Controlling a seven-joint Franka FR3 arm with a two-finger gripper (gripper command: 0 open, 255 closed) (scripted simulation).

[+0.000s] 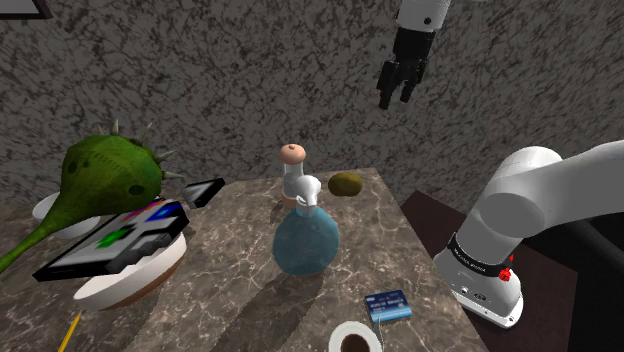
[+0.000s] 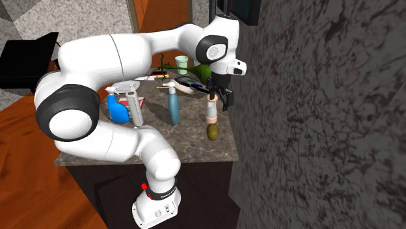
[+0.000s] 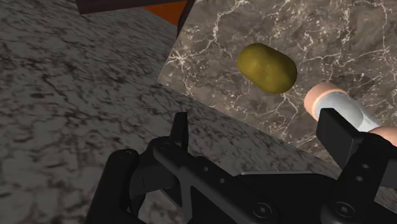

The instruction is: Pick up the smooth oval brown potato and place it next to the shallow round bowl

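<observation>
The oval brown potato [image 1: 347,184] [image 3: 266,68] lies near the far corner of the marble table [image 1: 230,290], close to the stone wall. My black gripper [image 1: 394,98] [image 3: 261,133] hangs open well above it and a little toward the shoulder view's right, holding nothing. In the wrist view the potato lies ahead of the fingers [image 3: 180,130], which stand wide apart. A shallow round white bowl with a brown outside [image 1: 135,275] sits at the table's left, under a flat black object with coloured patches [image 1: 115,240]. From the second exterior view, the gripper [image 2: 226,99] hovers above the potato [image 2: 213,132].
A round blue flask [image 1: 306,240] and a pale bottle with a pink cap [image 1: 293,160] stand mid-table, close to the potato. A spiky green gourd-like thing [image 1: 105,170] lies at the left. A blue card [image 1: 388,304] and a white cup [image 1: 354,340] sit near the front edge.
</observation>
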